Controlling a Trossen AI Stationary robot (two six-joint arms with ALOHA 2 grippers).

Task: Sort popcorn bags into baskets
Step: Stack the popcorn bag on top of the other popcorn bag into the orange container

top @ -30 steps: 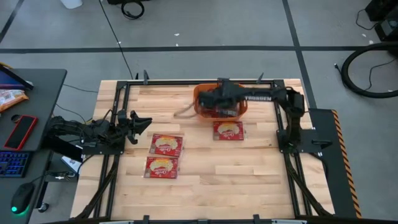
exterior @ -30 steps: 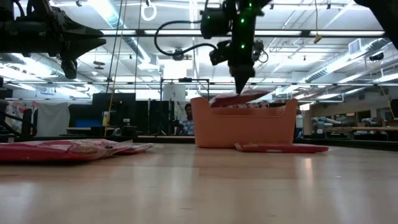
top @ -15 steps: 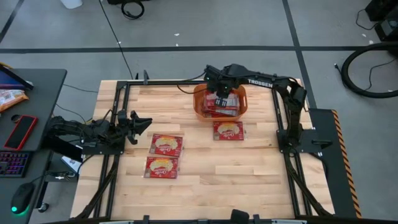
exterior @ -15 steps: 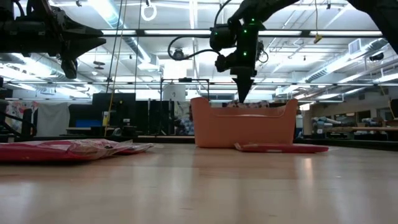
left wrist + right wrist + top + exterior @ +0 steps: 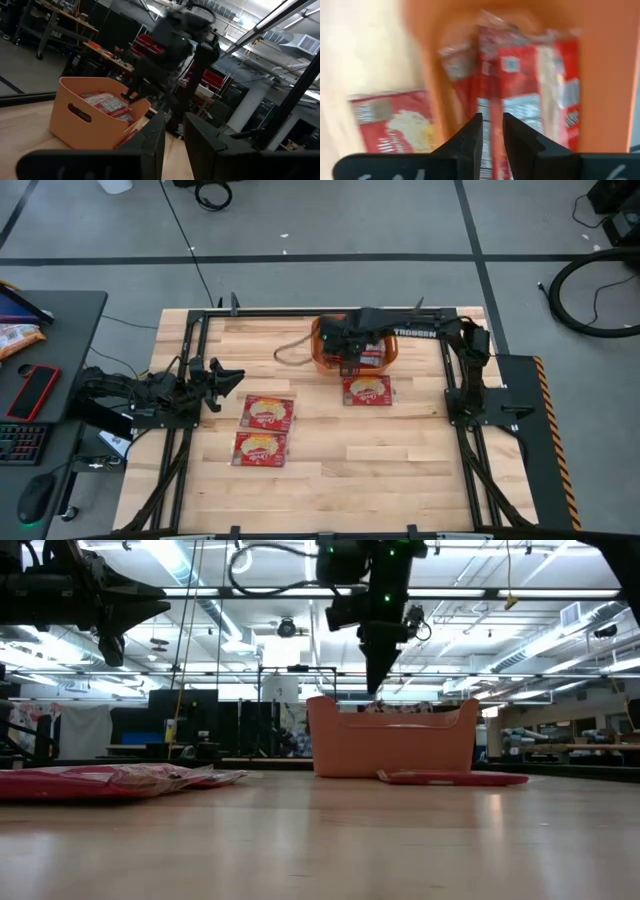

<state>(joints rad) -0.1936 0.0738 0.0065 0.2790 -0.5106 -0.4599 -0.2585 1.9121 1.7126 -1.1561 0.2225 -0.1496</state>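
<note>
The orange basket [image 5: 318, 345] [image 5: 390, 745] [image 5: 85, 120] stands at the far middle of the table, with several red popcorn bags [image 5: 530, 85] [image 5: 107, 102] lying inside it. My right gripper [image 5: 347, 365] [image 5: 376, 688] [image 5: 492, 125] hangs over the basket's near side, pointing down, slightly open and holding nothing. One bag [image 5: 367, 390] [image 5: 450, 778] [image 5: 395, 122] lies flat just in front of the basket. Two more bags [image 5: 269, 412] [image 5: 260, 448] lie flat left of centre. My left gripper [image 5: 232, 375] [image 5: 174, 132] waits at the left edge, slightly open, above the table.
Black frame rails [image 5: 200, 330] border the tabletop. A cable [image 5: 290, 358] loops from the right arm beside the basket. A side desk at the left carries a red phone [image 5: 33, 392] and a keyboard. Bare wood spans the table's near half [image 5: 400, 470].
A second ago my right gripper held a bag tilted on the basket's rim. It let go, and the bag dropped into the basket. The gripper swung to the basket's far edge, then came back toward the near side and is now a little lower than a second ago.
</note>
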